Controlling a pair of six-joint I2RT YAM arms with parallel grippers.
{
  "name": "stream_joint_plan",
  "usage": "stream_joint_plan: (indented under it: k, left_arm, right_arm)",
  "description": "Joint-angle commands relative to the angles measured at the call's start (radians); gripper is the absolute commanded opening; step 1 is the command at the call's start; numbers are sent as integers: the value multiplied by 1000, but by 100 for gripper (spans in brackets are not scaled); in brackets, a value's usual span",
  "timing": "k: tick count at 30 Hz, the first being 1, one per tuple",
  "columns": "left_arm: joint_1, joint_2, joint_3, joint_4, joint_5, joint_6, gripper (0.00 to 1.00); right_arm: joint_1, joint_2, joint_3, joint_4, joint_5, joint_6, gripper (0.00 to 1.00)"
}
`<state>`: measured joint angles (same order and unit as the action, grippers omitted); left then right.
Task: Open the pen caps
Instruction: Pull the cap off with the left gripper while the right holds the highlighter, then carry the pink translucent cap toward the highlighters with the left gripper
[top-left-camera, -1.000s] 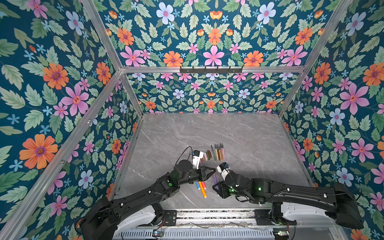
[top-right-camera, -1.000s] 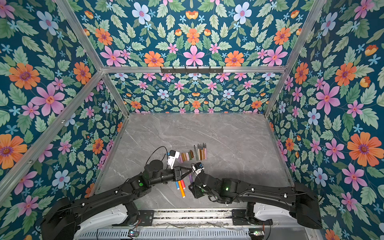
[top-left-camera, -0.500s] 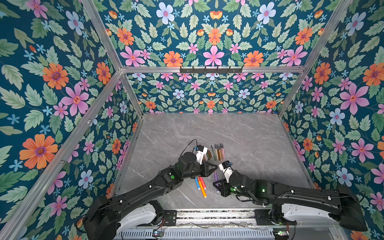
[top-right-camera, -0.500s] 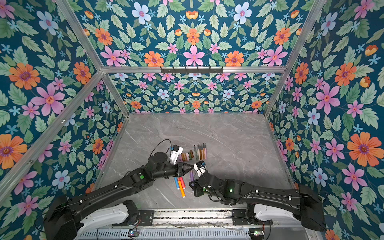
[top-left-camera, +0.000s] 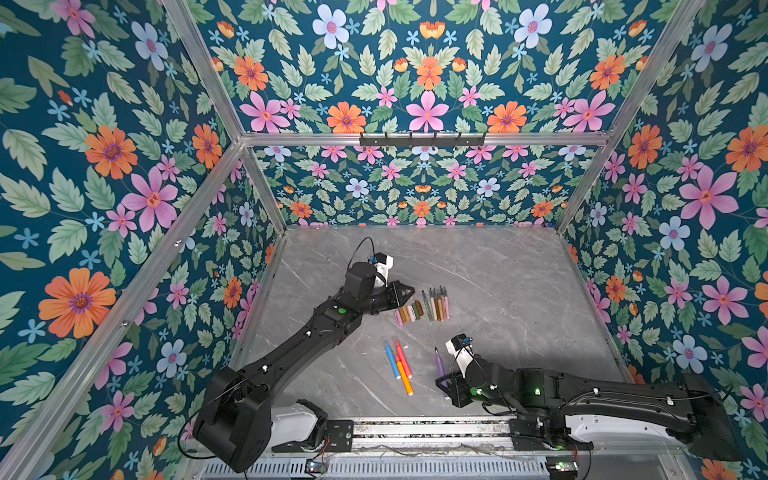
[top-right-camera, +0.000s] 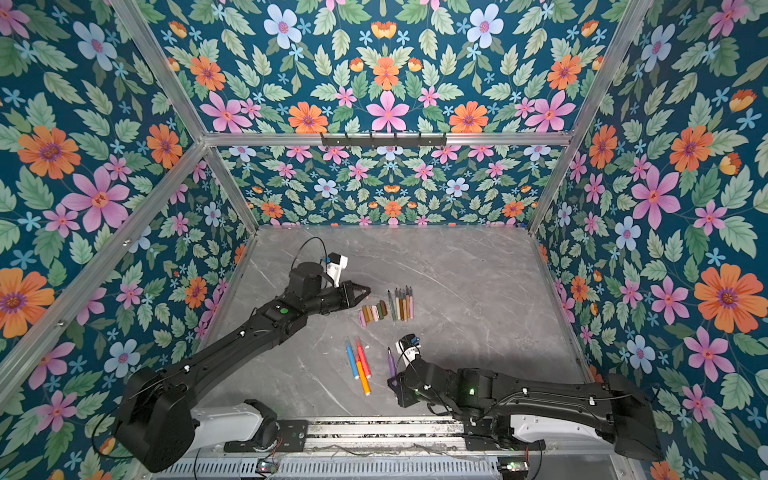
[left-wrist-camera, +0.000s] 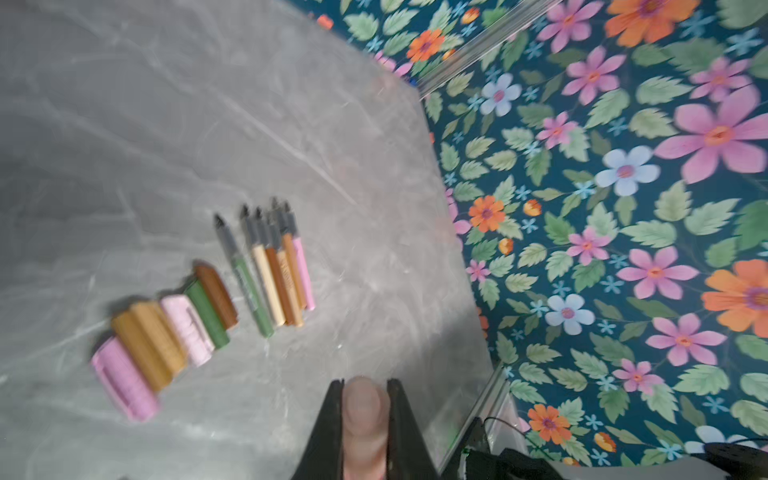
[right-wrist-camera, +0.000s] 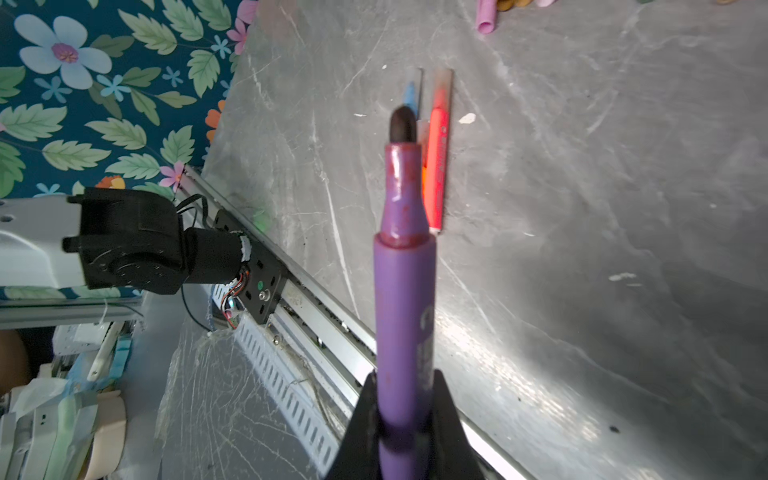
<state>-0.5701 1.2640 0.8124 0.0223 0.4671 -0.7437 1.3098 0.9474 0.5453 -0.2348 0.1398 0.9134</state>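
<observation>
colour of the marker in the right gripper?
Purple marker, dark uncapped tip, clamped in the right gripper. Clearest in the right wrist view.

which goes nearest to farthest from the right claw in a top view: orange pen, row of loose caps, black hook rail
1. orange pen, lying just beside the right claw
2. row of loose caps, farther back, around mid-table
3. black hook rail, high up at the far back
</observation>
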Motion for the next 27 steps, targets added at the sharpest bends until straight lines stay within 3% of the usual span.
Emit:
stream_joint_plan:
  k: [1,6,10,19,27]
  left_arm:
    - [-8,-32,-75,-19,-33,19,0]
    - [-24,-49,-164,-42,-67,22,0]
    - [-69,19,-196,-5,-67,-2,0]
    - [-227,261,-54,-149,-247,-4,0]
    - [-234,316,-45,-167,-282,-22,15]
  right_arm:
    - [-18,-39,-13,-86,66,30,0]
    - [-84,-94,-38,-155,55,46,0]
    - [-152,-99,-50,-238,41,88,0]
    - [-172,-84,-93,-233,1,117,0]
    - [-172,-108,-106,-235,3,121,0]
